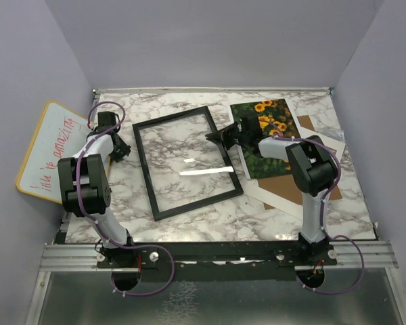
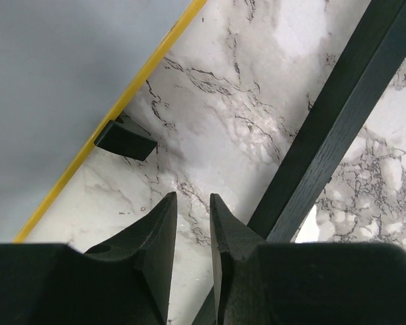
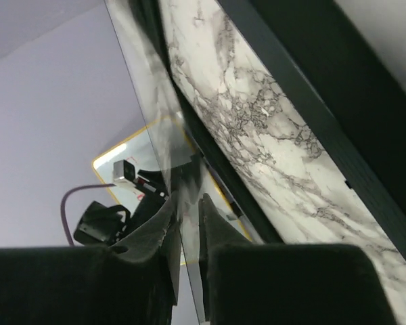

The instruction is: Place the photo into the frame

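Observation:
The black frame lies flat on the marble table, mid-left. The sunflower photo lies face up to its right, partly under my right arm. My right gripper is at the frame's right rail. In the right wrist view its fingers are slightly open at the edge of the clear pane, which stands tilted up from the frame rail. My left gripper is just outside the frame's left rail. It is narrowly open, with only marble between its fingers.
A yellow-rimmed whiteboard leans at the left wall, with a small black foot near my left fingers. A brown backing board and white mat lie under and beside the photo. Lilac walls close in the table.

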